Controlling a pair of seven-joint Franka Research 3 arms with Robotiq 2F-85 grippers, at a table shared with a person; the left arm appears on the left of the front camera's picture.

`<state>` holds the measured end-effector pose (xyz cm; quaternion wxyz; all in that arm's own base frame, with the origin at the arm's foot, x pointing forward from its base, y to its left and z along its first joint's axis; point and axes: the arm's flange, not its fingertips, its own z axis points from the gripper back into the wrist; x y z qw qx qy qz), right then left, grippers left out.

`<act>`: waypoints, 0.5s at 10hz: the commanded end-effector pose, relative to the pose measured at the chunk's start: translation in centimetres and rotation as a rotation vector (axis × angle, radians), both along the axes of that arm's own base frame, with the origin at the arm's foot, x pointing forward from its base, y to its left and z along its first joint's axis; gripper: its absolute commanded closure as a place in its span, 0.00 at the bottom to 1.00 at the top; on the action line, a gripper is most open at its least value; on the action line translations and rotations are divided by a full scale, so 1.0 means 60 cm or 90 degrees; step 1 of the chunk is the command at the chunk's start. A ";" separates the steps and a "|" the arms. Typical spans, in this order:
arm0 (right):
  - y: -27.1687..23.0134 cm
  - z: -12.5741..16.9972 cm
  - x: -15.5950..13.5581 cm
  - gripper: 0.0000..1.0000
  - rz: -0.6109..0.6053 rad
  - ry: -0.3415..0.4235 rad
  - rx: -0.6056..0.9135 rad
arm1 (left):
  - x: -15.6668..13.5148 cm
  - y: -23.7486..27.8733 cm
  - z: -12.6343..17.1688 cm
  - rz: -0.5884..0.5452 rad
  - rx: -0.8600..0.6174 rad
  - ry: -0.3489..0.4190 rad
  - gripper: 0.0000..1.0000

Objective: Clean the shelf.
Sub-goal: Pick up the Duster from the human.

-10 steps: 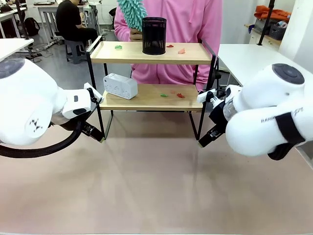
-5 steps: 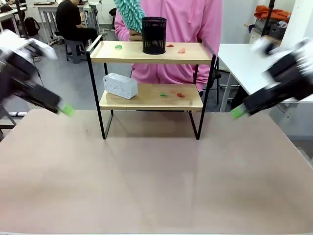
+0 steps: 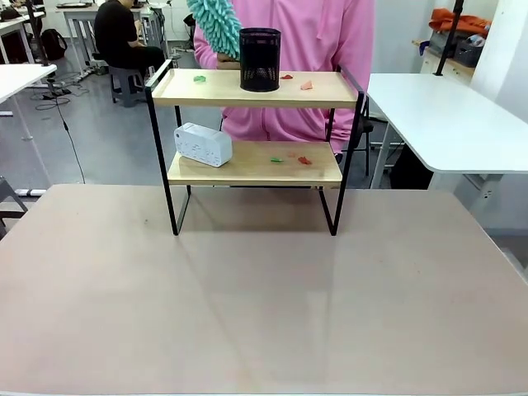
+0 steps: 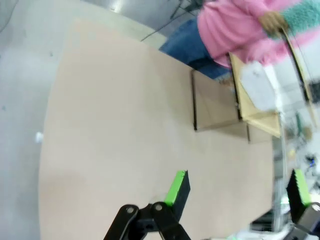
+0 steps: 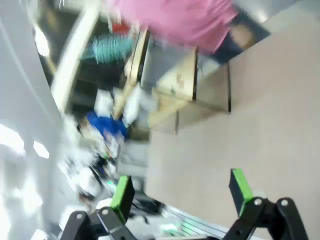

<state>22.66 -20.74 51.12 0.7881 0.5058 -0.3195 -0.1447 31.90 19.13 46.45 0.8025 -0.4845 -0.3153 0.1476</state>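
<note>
Beige table runs ahead of me to the shelf, which stands on it at the far middle, close in front of a person in a pink top who holds a teal fluffy duster above its left end. On the top board a black mesh pen cup stands upright near the middle, with a green scrap to its left and two reddish scraps to its right. On the lower board a white power strip lies toward the left, and a green scrap and a red scrap lie right of centre.

My left pincer hangs above the table with its green pads spread wide, gripping nothing, well apart from the shelf. My right pincer is likewise wide apart and empty, and its view is blurred.
</note>
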 end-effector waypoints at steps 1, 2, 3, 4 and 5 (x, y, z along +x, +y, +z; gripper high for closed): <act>0.077 -0.113 0.010 0.00 -0.140 -0.030 0.104 | -0.014 -0.042 0.046 -0.090 0.069 -0.035 0.00; 0.000 0.000 0.000 0.00 0.000 0.000 0.000 | -0.014 -0.042 0.046 -0.090 0.069 -0.035 0.00; 0.000 0.000 0.000 0.00 0.000 0.000 0.000 | -0.014 -0.042 0.046 -0.090 0.069 -0.035 0.00; 0.000 0.000 0.000 0.00 0.000 0.000 0.000 | -0.014 -0.042 0.046 -0.090 0.069 -0.035 0.00; 0.000 0.000 0.000 0.00 0.000 0.000 0.000 | -0.014 -0.042 0.046 -0.090 0.069 -0.035 0.00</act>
